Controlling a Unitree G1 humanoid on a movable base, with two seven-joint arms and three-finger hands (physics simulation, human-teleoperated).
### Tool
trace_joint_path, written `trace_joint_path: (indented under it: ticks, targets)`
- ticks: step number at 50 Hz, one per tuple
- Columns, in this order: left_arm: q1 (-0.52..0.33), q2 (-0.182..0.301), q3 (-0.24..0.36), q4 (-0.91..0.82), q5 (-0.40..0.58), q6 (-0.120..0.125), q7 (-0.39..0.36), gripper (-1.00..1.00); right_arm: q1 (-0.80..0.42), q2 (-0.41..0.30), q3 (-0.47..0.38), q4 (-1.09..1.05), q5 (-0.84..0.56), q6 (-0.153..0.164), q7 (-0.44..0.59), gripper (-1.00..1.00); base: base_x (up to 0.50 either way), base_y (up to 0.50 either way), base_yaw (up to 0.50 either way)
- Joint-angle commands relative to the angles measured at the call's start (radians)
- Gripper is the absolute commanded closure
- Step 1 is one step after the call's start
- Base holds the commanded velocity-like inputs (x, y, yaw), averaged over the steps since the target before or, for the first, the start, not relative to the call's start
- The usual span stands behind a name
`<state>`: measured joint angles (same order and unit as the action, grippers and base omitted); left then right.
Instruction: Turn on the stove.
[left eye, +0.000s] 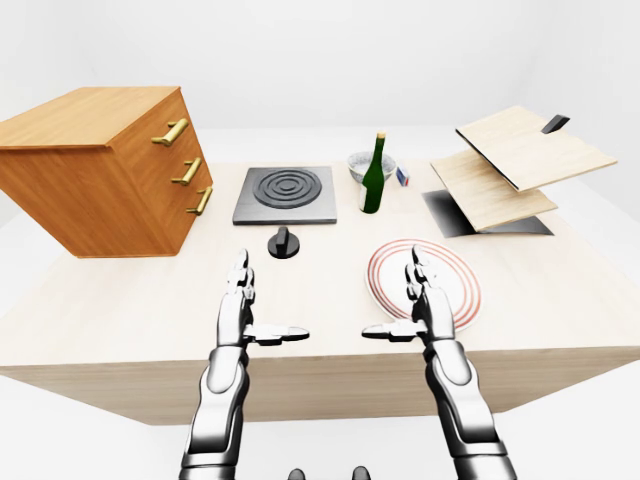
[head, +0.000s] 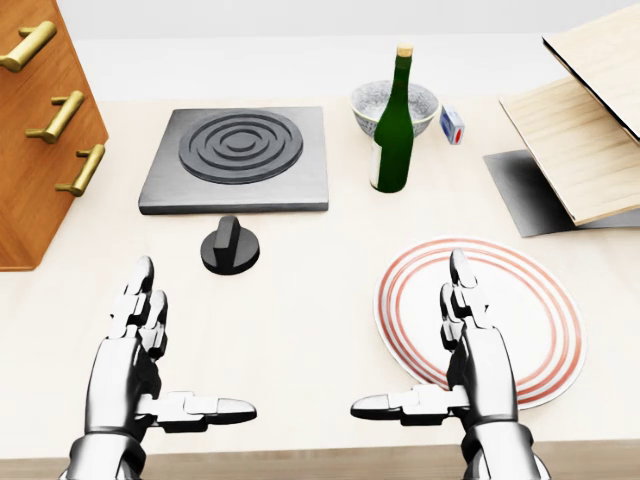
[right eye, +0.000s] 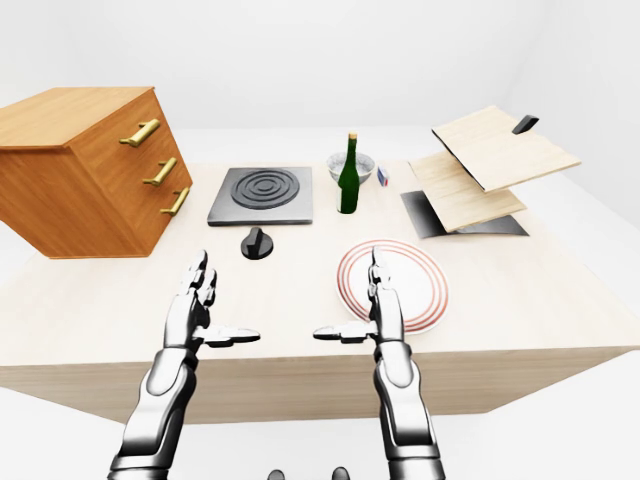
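Note:
A dark grey stove plate (head: 238, 160) with ringed burner lies on the pale table, upper middle of the head view. Its black knob (head: 230, 246) stands just below the plate, handle pointing up the view. My left hand (head: 170, 350) hovers open below and left of the knob, a hand's length away, thumb stretched to the right. My right hand (head: 435, 350) is open too, held over the left part of a red-ringed plate (head: 535, 310). Neither hand touches anything.
A wooden drawer chest (head: 40, 130) with brass handles fills the upper left. A green bottle (head: 393, 125) stands right of the stove, with a grey bowl (head: 420, 100) and a small box (head: 452, 125) behind it. Tilted wooden boards (head: 590, 130) rest on a dark mat at the right.

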<state>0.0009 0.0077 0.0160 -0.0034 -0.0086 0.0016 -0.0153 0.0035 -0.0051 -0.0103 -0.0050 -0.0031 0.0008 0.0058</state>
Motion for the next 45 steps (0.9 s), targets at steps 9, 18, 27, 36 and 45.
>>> trace_joint_path:
  ticks: [9,18,27,36,45]
  targets:
    - [0.007,0.011,0.025,-0.017,-0.012,0.006,-0.024,-1.0,0.003,-0.007,-0.011,-0.012,-0.02,0.026,0.002,-1.0,0.0,0.0,0.0]
    - [0.003,0.012,0.026,-0.009,-0.011,0.001,-0.024,-1.0,0.0,-0.008,-0.01,-0.005,-0.02,0.029,0.006,-1.0,0.0,0.0,0.0]
    - [0.005,0.012,0.025,-0.009,-0.01,0.0,-0.024,-1.0,0.0,-0.009,-0.012,-0.005,-0.013,0.03,0.017,-1.0,0.05,0.0,0.0]
    - [-0.005,0.014,0.029,0.005,-0.013,-0.002,-0.023,-1.0,-0.002,-0.011,-0.016,-0.008,-0.003,0.036,0.028,-1.0,0.31,0.0,0.0]
    - [-0.002,0.013,0.028,-0.002,-0.013,0.001,-0.024,-1.0,-0.001,-0.011,-0.015,-0.01,-0.003,0.036,0.031,-1.0,0.34,0.0,0.0]
